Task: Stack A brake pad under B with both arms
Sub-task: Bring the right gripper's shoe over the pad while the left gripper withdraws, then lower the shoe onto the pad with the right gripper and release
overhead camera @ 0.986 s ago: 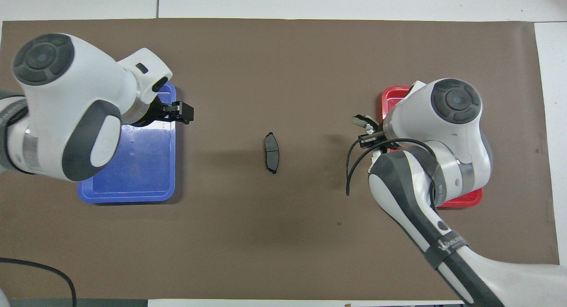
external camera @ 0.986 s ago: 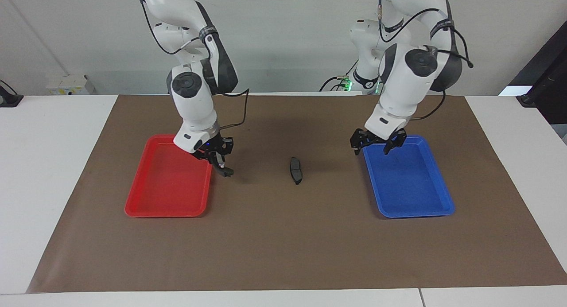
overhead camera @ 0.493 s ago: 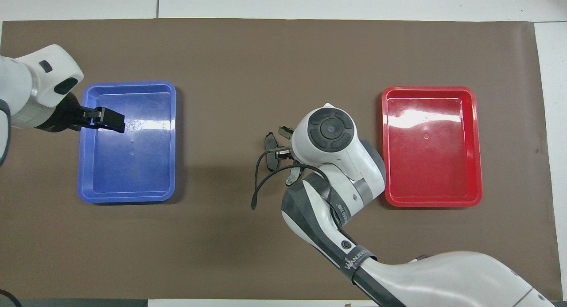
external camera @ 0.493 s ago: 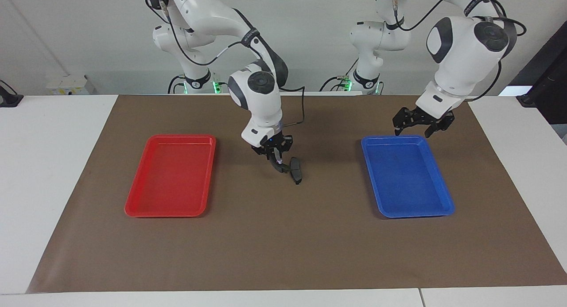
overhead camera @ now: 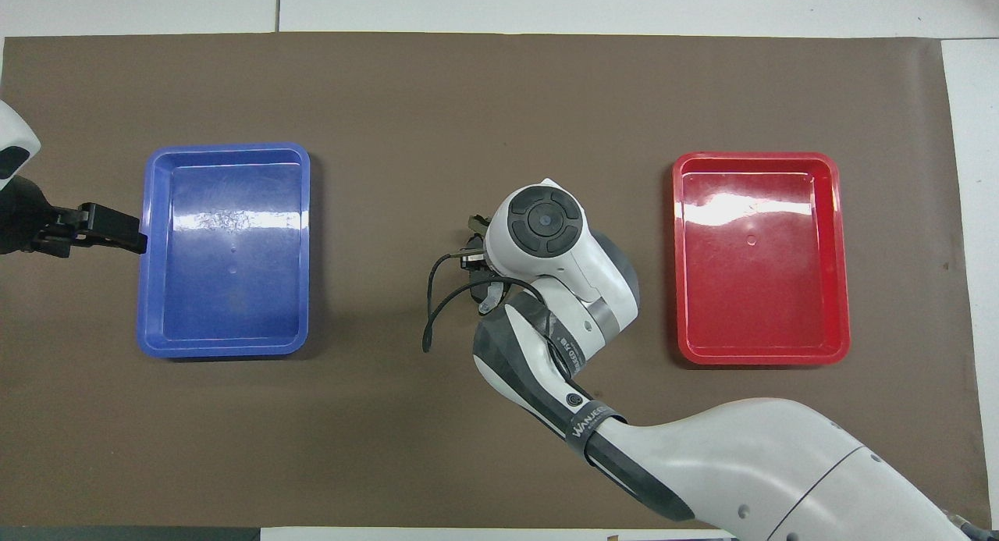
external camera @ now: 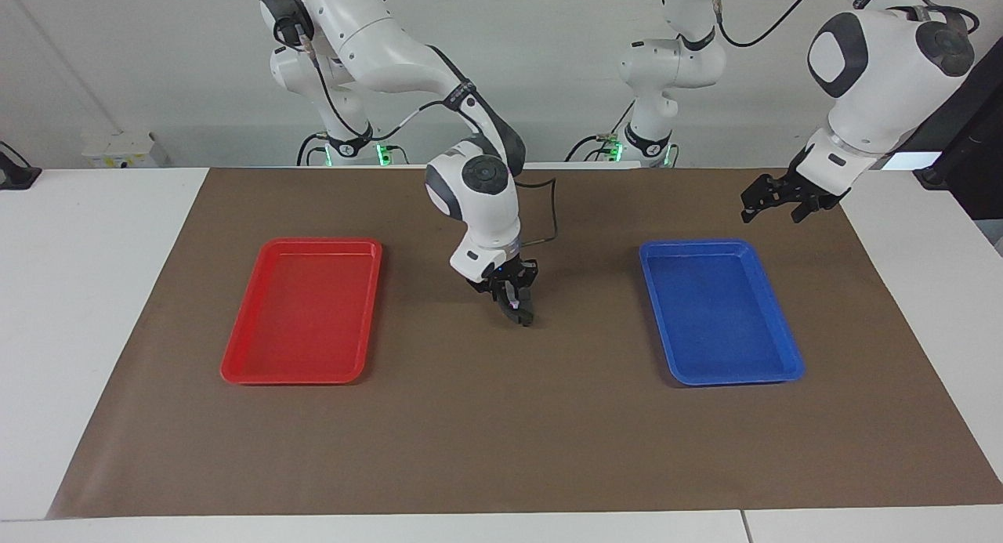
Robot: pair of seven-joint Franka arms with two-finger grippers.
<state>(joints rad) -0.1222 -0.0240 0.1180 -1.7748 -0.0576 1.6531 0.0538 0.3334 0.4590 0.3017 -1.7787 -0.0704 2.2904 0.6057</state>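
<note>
My right gripper is low over the middle of the brown mat, shut on B, the long crescent piece. Only B's light ends show past the wrist in the overhead view. The short dark A brake pad lies on the mat right under this gripper. Just its end shows, and I cannot tell whether B touches it. In the overhead view the right wrist covers the pad. My left gripper is open and empty, raised over the mat beside the blue tray, at the left arm's end.
An empty blue tray lies toward the left arm's end and an empty red tray toward the right arm's end. A brown mat covers the white table. A black cable hangs from the right wrist.
My right gripper carried B from beside the red tray to the middle and came down over the pad. My left gripper drew back from the blue tray toward its end of the table.
</note>
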